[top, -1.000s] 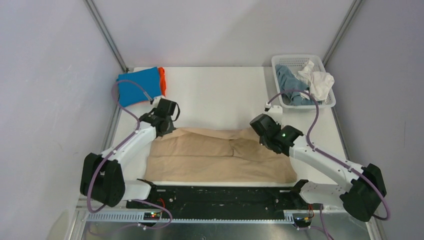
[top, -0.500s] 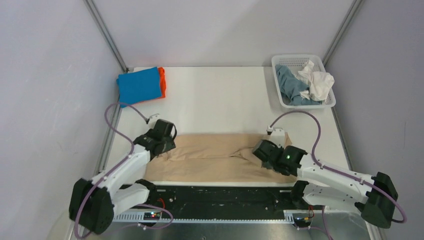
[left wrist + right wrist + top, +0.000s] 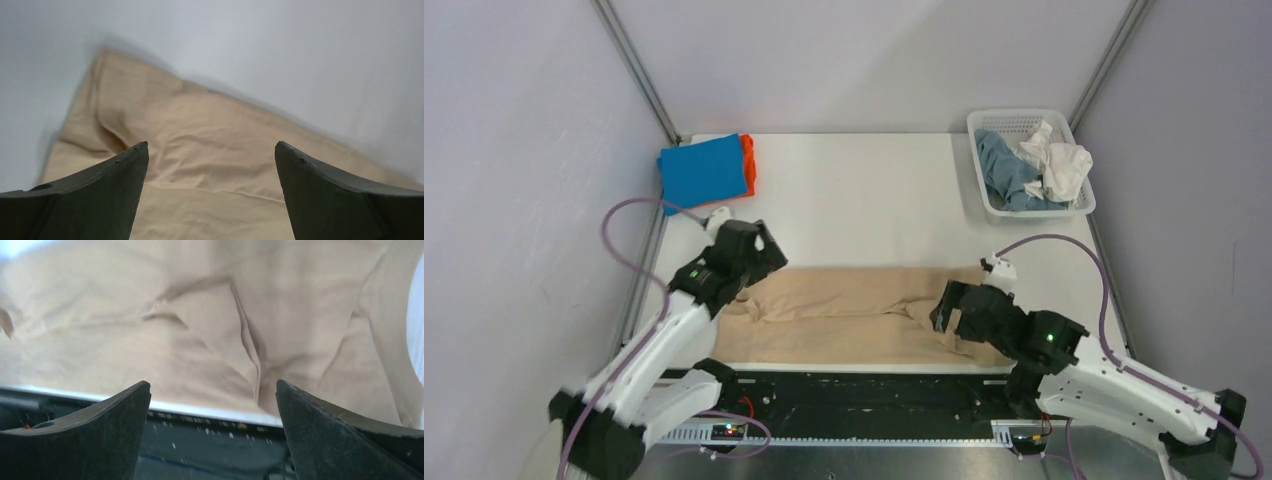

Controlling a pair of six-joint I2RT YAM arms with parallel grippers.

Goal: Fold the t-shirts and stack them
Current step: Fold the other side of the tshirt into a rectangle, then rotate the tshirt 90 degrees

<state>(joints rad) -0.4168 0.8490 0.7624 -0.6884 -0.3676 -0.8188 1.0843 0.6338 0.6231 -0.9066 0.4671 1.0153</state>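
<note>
A beige t-shirt (image 3: pixel 854 315) lies as a long folded band along the table's near edge, creased in the middle. My left gripper (image 3: pixel 759 255) hovers open over its left end, and the left wrist view shows the beige cloth (image 3: pixel 200 120) below my empty left gripper (image 3: pixel 211 145). My right gripper (image 3: pixel 946 310) is open above the shirt's right part; in the right wrist view my right gripper (image 3: pixel 213 383) is empty, with the beige cloth (image 3: pixel 200 315) under it. A folded blue t-shirt (image 3: pixel 704 170) lies on an orange t-shirt (image 3: pixel 748 163) at the far left.
A white mesh basket (image 3: pixel 1029 118) at the far right corner holds a crumpled grey-blue t-shirt (image 3: pixel 1007 170) and a white t-shirt (image 3: pixel 1059 165). A black rail (image 3: pixel 864 392) runs along the table's front edge between the arm bases. Grey walls close in on both sides.
Both grippers carried the beige shirt's far edge toward the near edge, narrowing it into a band, then opened and let go. The left gripper has lifted away.
</note>
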